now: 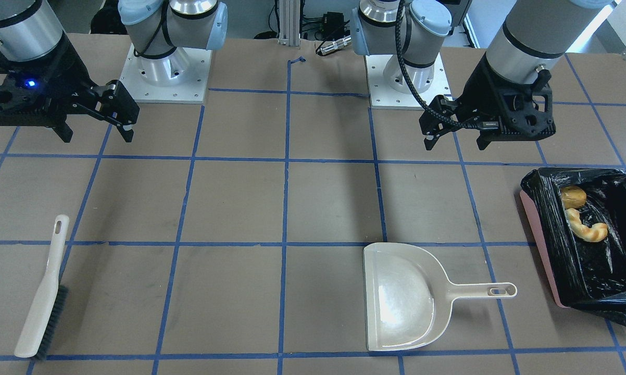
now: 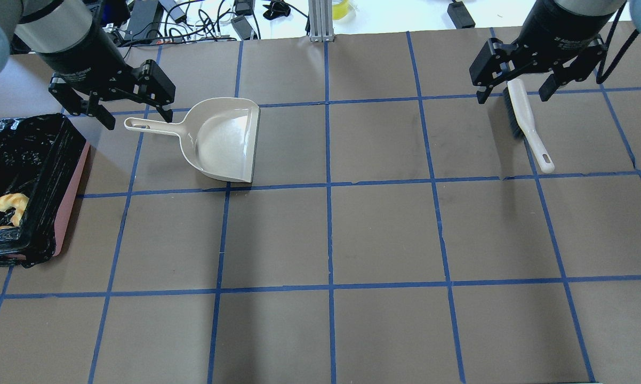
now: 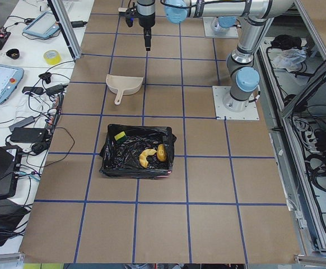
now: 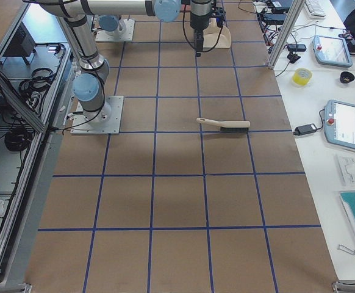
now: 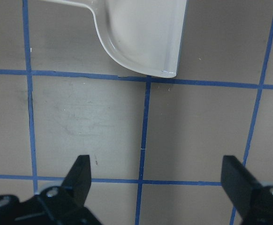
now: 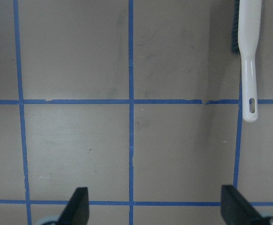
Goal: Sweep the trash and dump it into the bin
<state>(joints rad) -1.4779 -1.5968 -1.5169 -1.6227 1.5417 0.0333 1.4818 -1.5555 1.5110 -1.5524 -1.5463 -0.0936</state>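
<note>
**A:** Where's the trash?

**B:** I see all three pieces inside the bin (image 2: pixel 71 202). The lump (image 1: pixel 573 197) sits just beside the crescent (image 1: pixel 586 226) on the black liner. The block (image 3: pixel 120 135) is in another corner, and only the left-end camera shows it.

**A:** Grippers?

**B:** The left gripper (image 1: pixel 454 145) hangs above bare table on my side of the pan (image 1: pixel 404 297), jaws wide and empty. The right gripper (image 1: pixel 98 136) is the same, wide and empty, up over bare table to one side of the brush (image 1: pixel 45 294).

**A:** So we're done?

**B:** Looks it to me: the pan's bare.

**A:** What could go wrong from here?

**B:** My worry is pulling the arms out. If I drop the left one carelessly, a finger could clip the handle and shove the pan. Swing it low toward the bin and I might snag that loose liner, tipping things back out.
</note>
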